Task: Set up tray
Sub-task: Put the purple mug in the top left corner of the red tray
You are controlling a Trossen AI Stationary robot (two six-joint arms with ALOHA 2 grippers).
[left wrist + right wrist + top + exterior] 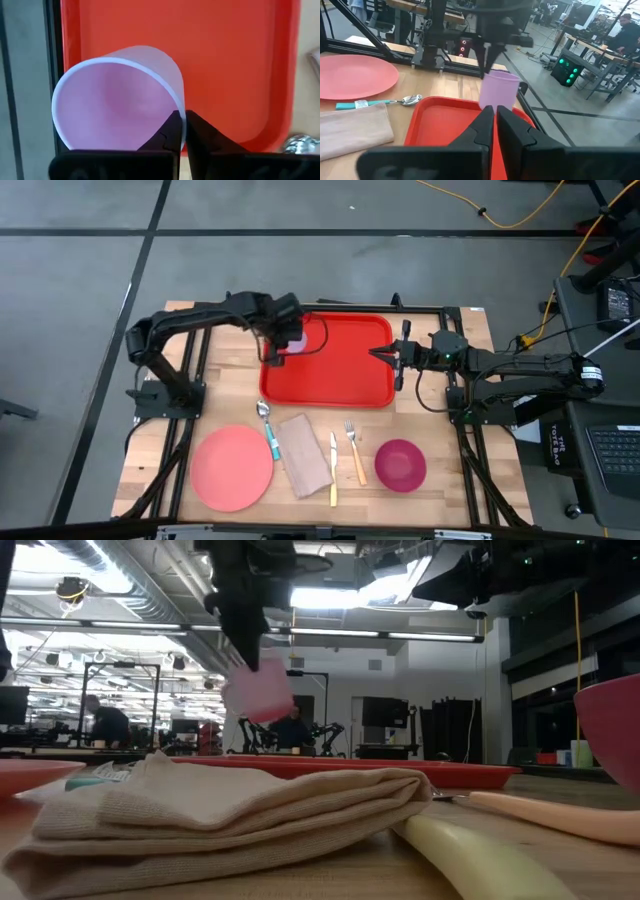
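The bright red tray [335, 365] lies on the far middle of the table. My left gripper [283, 340] is over its left part, shut on a translucent lilac cup [295, 340], which also shows in the low view [258, 690] and in the right wrist view [499, 89]. In the left wrist view the cup's [117, 95] open mouth faces the camera, with the tray [225, 60] beneath. My right gripper [385, 352] is shut at the tray's right rim; whether it touches the rim I cannot tell. My left gripper holds the cup by its rim wall [176, 102], one finger inside the mouth and one outside. The fingers [245, 635] come from above, pointing down. The cup hangs tilted below them, lifted clear of the tray.
On the near half of the table lie a round pink plate [232, 467], a teal-handled spoon [268, 430], a folded beige napkin [303, 453], a knife [333, 465], a fork [354, 450] and a magenta bowl [400, 464]. People show in the room beyond.
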